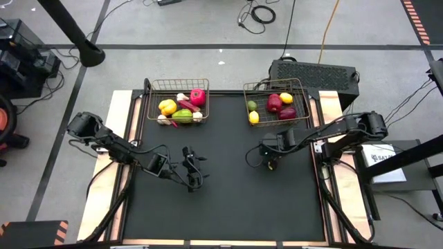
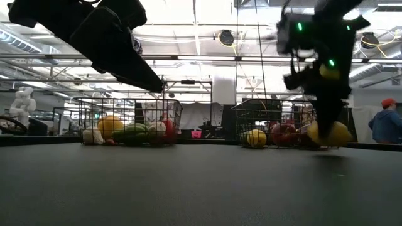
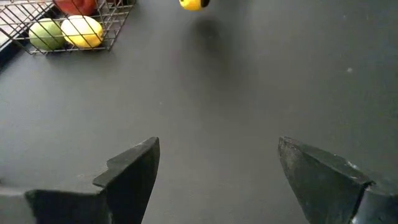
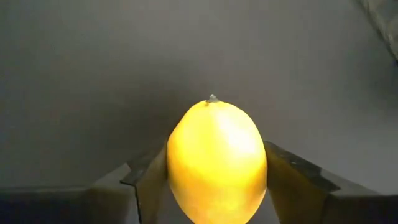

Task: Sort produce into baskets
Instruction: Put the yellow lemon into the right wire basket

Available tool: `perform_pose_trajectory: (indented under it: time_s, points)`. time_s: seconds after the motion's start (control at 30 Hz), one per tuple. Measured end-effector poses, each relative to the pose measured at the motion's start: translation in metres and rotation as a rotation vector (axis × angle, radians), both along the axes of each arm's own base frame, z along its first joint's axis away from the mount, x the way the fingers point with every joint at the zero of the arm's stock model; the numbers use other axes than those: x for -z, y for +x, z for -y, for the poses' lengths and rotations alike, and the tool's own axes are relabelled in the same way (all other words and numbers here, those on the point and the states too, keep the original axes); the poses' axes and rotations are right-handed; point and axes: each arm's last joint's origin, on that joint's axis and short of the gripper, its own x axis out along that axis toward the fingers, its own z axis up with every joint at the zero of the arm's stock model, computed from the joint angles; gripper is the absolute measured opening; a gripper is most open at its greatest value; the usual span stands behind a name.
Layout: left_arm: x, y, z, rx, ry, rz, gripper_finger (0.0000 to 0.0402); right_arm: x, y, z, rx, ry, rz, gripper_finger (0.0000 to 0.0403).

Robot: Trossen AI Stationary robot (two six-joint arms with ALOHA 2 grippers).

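My right gripper (image 1: 271,163) is shut on a yellow lemon (image 4: 217,162) over the middle right of the black mat; the low view shows the lemon (image 2: 330,134) close over the mat. My left gripper (image 1: 194,176) is open and empty over the mat's middle left, its fingers wide apart in the left wrist view (image 3: 217,174). The left basket (image 1: 154,104) at the far edge holds a yellow pepper, a red fruit, green and white pieces. The right basket (image 1: 299,104) holds lemons, a lime, a red apple and a dark red piece. My right gripper pinches the lemon by its two long sides (image 4: 174,168) between its two fingers (image 4: 292,180). The fingers come from above, slanting down. The lemon's pointed tip (image 4: 212,98) sticks out past the fingertips. Whether its underside touches the mat I cannot tell.
A person in a red cap (image 2: 384,122) stands in the room beyond the table's right side. A dark box (image 1: 315,72) stands behind the right basket. Bare black mat (image 1: 228,207) lies between the grippers and the table's near edge.
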Motion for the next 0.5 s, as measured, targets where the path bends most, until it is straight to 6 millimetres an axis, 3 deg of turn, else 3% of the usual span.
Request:
perform_pose_trajectory:
  time_s: [0.13,0.23,0.37,0.5]
  points:
    - [-0.003,0.002,-0.001,-0.020,0.036,0.032,0.0334,-0.029,0.018,-0.008,-0.107,-0.003,0.158,0.0226]
    - [-0.008,0.007,-0.005,-0.038,0.054,0.092,0.0334,-0.056,0.029,-0.009,-0.171,-0.100,0.258,0.0223]
    - [-0.013,0.011,-0.010,-0.052,0.041,0.147,0.0334,-0.087,0.036,-0.003,-0.209,-0.423,0.290,0.0224]
    - [-0.013,0.011,-0.009,-0.053,0.036,0.146,0.0334,-0.101,0.039,0.006,-0.216,-0.721,0.226,0.0227]
